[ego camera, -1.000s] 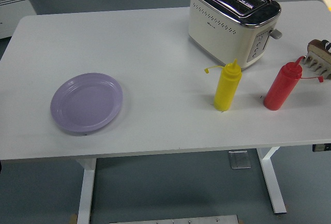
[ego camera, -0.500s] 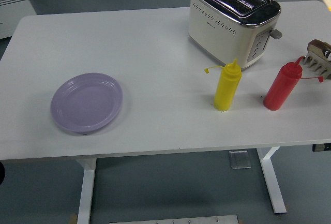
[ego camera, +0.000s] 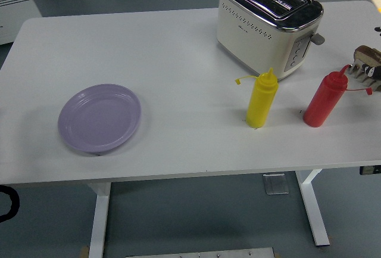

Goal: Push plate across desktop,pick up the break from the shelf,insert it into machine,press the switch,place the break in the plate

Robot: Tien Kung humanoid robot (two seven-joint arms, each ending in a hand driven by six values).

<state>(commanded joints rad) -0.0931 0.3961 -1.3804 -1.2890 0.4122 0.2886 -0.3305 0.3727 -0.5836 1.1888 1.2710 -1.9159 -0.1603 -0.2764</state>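
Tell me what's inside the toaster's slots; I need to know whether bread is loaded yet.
The toaster shows two top slots with dark openings and metal guides; no bread sticks up from either. The slots' depths are too dark to see.

White table bears plate, toaster, two squeeze bottles.

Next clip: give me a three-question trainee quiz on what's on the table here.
1. True or false: the round lilac plate holds a slice of bread.
2. Which stands nearer the cream and chrome toaster: A) the yellow squeeze bottle, B) the plate?
3. Fill in: right of the yellow bottle stands a ___ squeeze bottle.

Key: 1 false, the plate is empty; 2 A; 3 red.
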